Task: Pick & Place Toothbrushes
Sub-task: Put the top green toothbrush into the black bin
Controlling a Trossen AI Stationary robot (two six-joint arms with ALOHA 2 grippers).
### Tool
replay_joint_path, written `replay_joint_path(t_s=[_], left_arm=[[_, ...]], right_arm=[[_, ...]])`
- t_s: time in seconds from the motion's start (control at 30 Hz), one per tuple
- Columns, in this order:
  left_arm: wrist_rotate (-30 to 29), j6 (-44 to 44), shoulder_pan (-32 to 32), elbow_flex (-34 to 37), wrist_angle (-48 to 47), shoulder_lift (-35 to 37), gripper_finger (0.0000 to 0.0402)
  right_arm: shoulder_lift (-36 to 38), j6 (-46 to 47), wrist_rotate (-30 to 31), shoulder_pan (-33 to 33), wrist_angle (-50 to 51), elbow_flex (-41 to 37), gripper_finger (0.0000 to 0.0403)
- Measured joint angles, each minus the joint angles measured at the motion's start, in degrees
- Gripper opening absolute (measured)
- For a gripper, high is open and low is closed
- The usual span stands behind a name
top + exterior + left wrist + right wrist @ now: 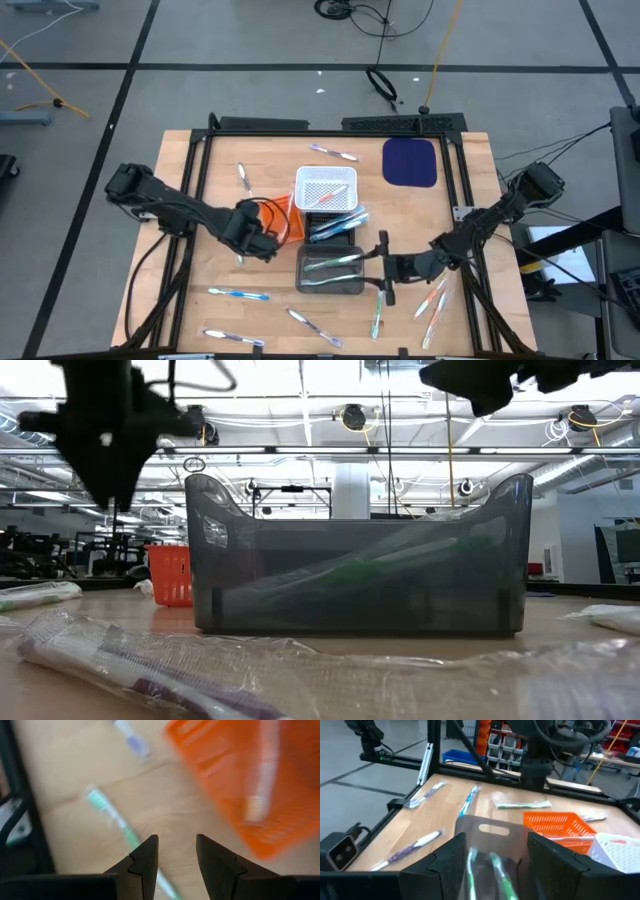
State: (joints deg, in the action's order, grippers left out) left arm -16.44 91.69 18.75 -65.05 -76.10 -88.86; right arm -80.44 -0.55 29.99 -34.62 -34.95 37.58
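Green-handled toothbrush (120, 822) is being approached by the left gripper (176, 851), jaws parted and empty, left of the orange basket (240, 780). Lowering and closing are probably needed next. The right gripper (496, 851) is hovering wide and empty over the dark bin (331, 270).

On the wooden table (200, 170), the white basket (326, 187) sits at centre. The orange basket (280, 215) is at its 8 o'clock, the dark bin (330, 271) at 6 o'clock holding toothbrushes (335, 262), and the mat (410, 162) at 2 o'clock.
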Motion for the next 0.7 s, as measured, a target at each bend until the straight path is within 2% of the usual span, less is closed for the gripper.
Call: replay_joint_path(t_s=[0.1,0.27,0.7], left_arm=[[3.14,3.82,-0.60,3.69,0.06,0.00,0.0131],[7.20,4.85,-0.80,9.49,3.56,0.62,0.0131],[8.08,9.11,-0.84,23.40,18.61,8.97,0.0131]], right_arm=[[0.04,0.28,-0.04,-0.43,0.10,0.00,0.0201],[0.04,0.32,0.00,-0.74,-0.16,0.00,0.0201],[0.04,0.35,-0.02,-0.75,-0.36,0.00,0.0201]])
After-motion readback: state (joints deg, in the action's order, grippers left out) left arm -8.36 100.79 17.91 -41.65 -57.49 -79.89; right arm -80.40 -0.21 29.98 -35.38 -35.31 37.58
